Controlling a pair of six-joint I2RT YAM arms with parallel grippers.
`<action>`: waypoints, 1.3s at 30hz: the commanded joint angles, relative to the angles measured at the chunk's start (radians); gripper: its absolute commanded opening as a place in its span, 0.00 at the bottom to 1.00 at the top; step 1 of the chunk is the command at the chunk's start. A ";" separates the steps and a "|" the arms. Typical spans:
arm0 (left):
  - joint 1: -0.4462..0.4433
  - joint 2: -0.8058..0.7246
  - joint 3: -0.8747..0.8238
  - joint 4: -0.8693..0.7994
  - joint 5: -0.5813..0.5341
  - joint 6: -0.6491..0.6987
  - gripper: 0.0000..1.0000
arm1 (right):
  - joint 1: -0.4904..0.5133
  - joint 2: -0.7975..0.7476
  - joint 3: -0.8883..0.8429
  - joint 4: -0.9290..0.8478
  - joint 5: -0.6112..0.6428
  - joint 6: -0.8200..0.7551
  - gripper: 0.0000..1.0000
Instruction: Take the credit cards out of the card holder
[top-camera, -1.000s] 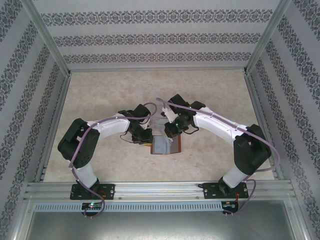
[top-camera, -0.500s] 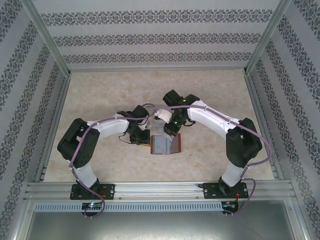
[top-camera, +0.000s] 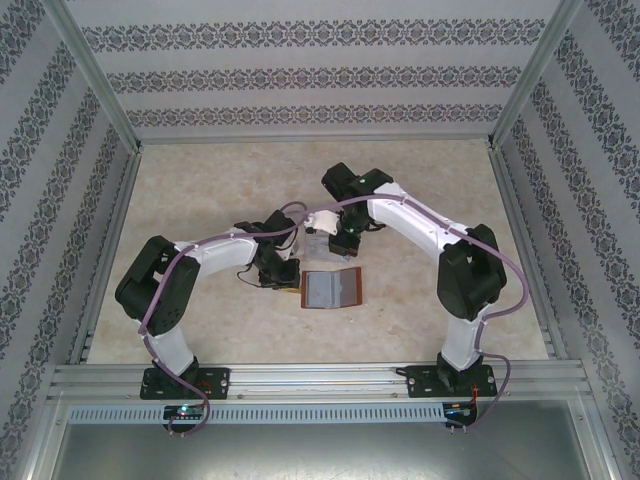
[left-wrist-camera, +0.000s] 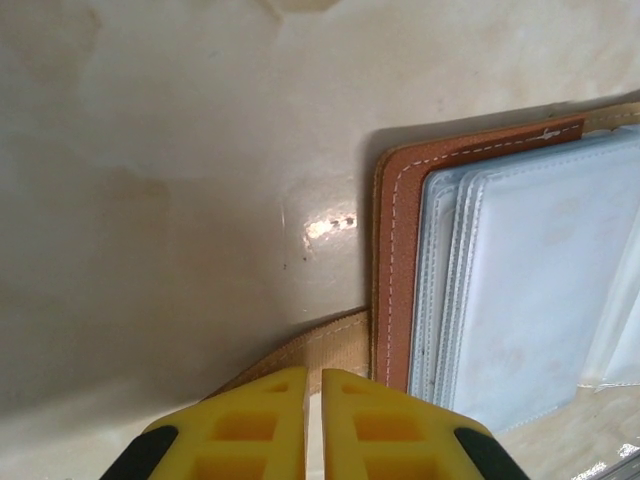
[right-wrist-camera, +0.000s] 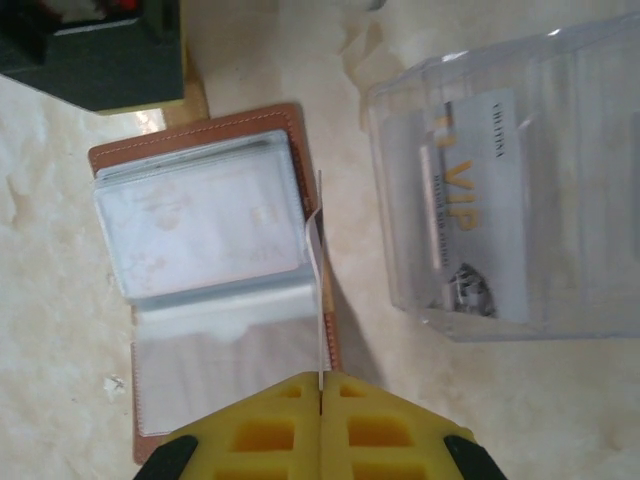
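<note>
The reddish-brown card holder (top-camera: 332, 289) lies open on the table, its bluish-grey sleeves (right-wrist-camera: 200, 230) facing up. My left gripper (left-wrist-camera: 314, 375) sits at the holder's left edge (left-wrist-camera: 395, 270), shut on its tan tab strap (left-wrist-camera: 320, 345). My right gripper (right-wrist-camera: 321, 378) hovers by the holder's far edge, shut on a thin pale credit card (right-wrist-camera: 317, 250) seen edge-on. In the top view the right gripper (top-camera: 338, 248) is just behind the holder and the left gripper (top-camera: 290, 278) is beside it.
A clear plastic tray (right-wrist-camera: 560, 120) stands right of the holder in the right wrist view, with a pale VIP-printed card (right-wrist-camera: 480, 200) inside. Patterned walls and metal rails enclose the marble-look table (top-camera: 200, 190).
My right gripper has lifted off the holder and drawn back toward the far side, with the card in it. The holder now lies uncovered. The left arm has stayed put.
</note>
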 joint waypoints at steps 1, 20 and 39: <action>0.014 -0.004 -0.023 0.003 -0.007 0.010 0.11 | -0.019 0.052 0.097 -0.087 0.013 -0.076 0.00; 0.052 -0.053 -0.114 0.060 0.013 -0.022 0.10 | -0.046 0.285 0.442 -0.258 0.036 -0.195 0.00; 0.069 -0.058 -0.123 0.054 0.023 -0.016 0.10 | -0.043 0.455 0.659 -0.374 0.011 -0.206 0.00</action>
